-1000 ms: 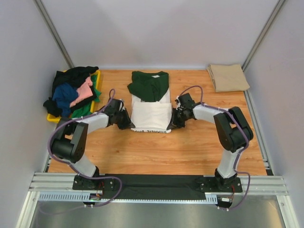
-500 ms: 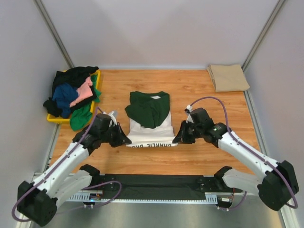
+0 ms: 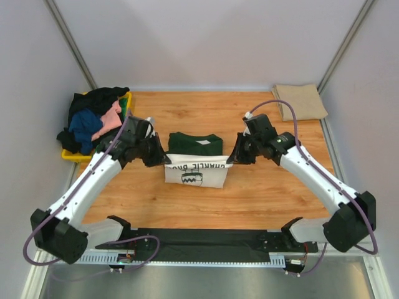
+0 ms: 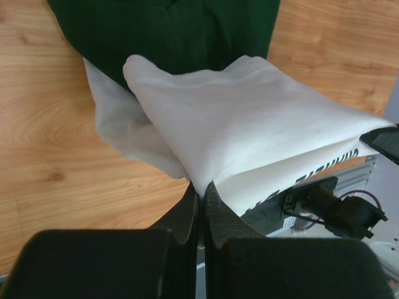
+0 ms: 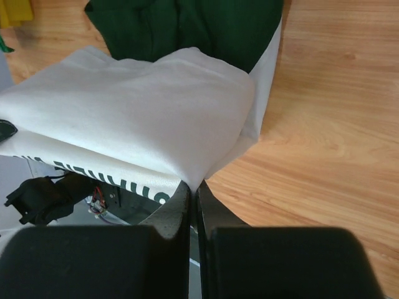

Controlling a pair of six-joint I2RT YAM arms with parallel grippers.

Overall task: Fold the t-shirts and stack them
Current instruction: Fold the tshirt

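The cream t-shirt with dark green sleeves is found at the middle of the wooden desk, between the 2 arms. Its green upper part is laid flat on the desk, while its folded cream lower part is held up off the surface, so that black lettering and a small green figure are shown to the top camera. The left tool is clamped on the left edge of this cream fold; in the left wrist view its fingers are seen pressed together with only cloth between them. The right tool is closed in the same way on the right edge, and in the right wrist view its fingers are seen pinched on the cream fabric, with green cloth lying beyond. A plain tan t-shirt is set folded at the far right corner of the desk, well apart from both tools. A heap of black, blue, pink and green t-shirts is piled on a yellow tray at the far left.
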